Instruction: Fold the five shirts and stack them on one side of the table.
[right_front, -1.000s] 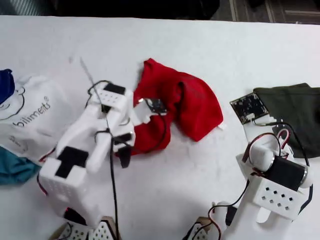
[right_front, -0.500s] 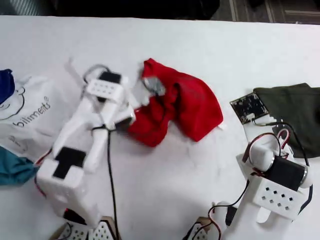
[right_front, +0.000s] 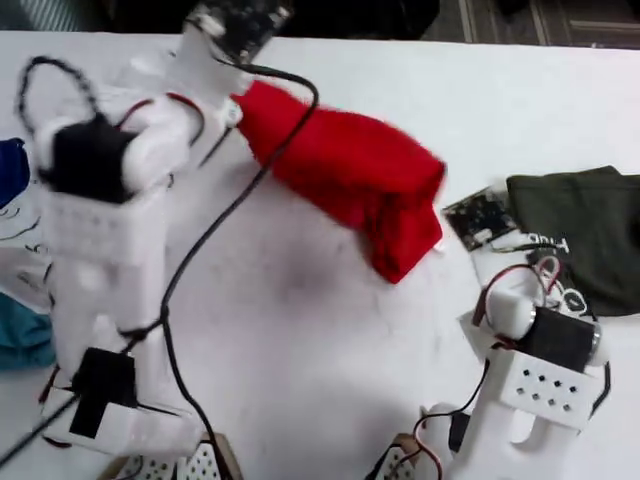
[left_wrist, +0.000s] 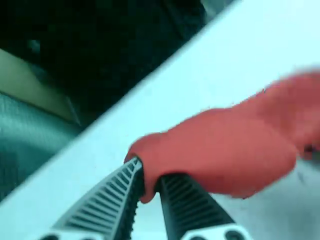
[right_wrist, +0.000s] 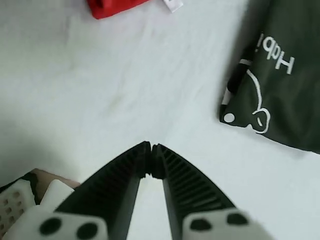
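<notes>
The left tool (left_wrist: 150, 187) pinches an edge of the red shirt (right_front: 350, 170), holding it over the desk (right_front: 320, 340), likely to let it hang open for folding; the right tool (right_wrist: 151, 160) is pressed together, empty, near the green shirt (right_wrist: 285, 85)

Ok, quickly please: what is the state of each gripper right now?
Left gripper: closed, holding the red shirt.
Right gripper: closed, holding nothing.

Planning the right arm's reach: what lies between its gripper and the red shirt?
Bare table, in the right wrist view, from right gripper to red shirt.
</notes>
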